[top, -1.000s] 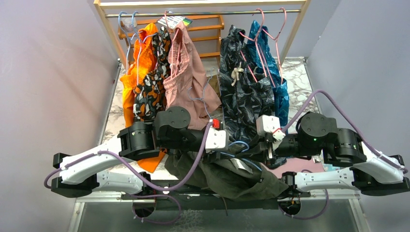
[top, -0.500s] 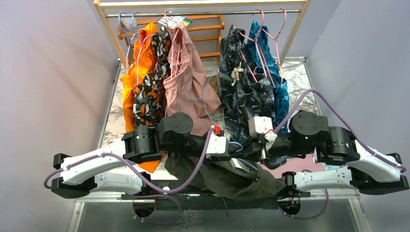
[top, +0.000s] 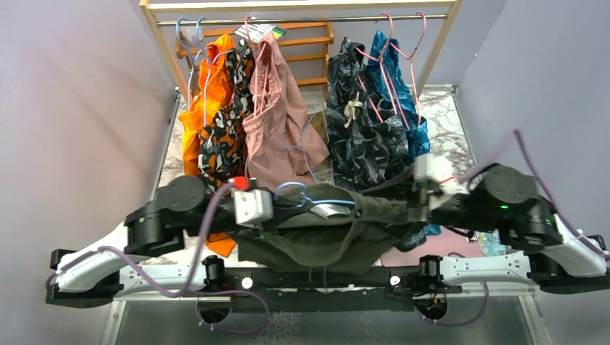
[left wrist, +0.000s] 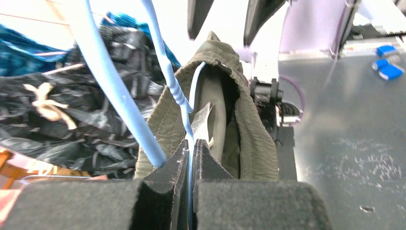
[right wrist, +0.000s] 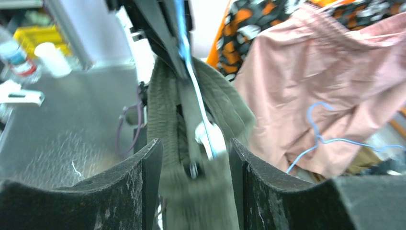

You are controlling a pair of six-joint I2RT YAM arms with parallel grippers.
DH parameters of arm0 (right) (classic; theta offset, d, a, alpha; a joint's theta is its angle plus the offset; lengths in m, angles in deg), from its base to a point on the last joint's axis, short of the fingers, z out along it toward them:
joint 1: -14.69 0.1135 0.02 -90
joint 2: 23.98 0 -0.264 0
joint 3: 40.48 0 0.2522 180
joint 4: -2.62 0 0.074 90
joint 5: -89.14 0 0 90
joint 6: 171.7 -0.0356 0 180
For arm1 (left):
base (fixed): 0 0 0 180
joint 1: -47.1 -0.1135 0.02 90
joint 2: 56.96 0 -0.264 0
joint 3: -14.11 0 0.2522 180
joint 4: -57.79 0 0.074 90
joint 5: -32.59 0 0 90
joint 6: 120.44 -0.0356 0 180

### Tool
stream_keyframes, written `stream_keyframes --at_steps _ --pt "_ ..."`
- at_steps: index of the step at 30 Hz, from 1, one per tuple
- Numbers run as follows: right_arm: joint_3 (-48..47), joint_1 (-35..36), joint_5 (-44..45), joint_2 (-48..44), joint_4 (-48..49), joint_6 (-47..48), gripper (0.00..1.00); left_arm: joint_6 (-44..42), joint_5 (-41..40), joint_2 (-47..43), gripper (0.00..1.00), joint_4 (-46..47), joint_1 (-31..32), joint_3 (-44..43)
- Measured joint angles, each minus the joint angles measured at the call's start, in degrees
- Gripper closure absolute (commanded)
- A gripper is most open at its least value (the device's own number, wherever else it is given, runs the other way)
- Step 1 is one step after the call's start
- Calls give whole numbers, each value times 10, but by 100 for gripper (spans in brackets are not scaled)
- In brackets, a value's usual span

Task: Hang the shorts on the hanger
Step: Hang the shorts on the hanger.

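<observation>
We see the shorts (top: 324, 237) draped over the hanger (top: 338, 202), long axis left-right, strung between both arms. Left gripper (left wrist: 192, 146) is clamped on the hanger wire. Right gripper (right wrist: 194, 143) has its jaws apart, straddling the cloth's far end. The left wrist view shows the wire pinch; the top view shows it too.

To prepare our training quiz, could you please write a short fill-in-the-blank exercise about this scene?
1. The left end effector is shut on the wire of the hanger, which is light ____.
2. The right end effector stands ____, with the shorts between its fingers.
3. The leftmost garment on the rack is ____.
Missing words: blue; open; orange.
</observation>
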Motion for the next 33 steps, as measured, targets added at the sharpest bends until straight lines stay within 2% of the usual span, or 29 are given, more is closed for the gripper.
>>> stream_keyframes --at_steps 5,8,17,25,29,33 --pt "9 0 70 -80 23 -11 44 6 -42 -71 100 10 0 0" --pt "9 0 93 -96 31 -15 44 7 -56 -91 100 13 0 0" --pt "10 0 104 -49 31 -5 44 7 -66 -69 100 -5 0 -12" --pt "-41 0 48 22 23 13 46 9 -51 -36 100 -15 0 -21" --pt "-25 0 61 16 22 9 46 11 -60 -35 100 -21 0 -23" --pt "7 0 115 -25 24 -9 46 23 -97 -45 100 -24 0 -23"
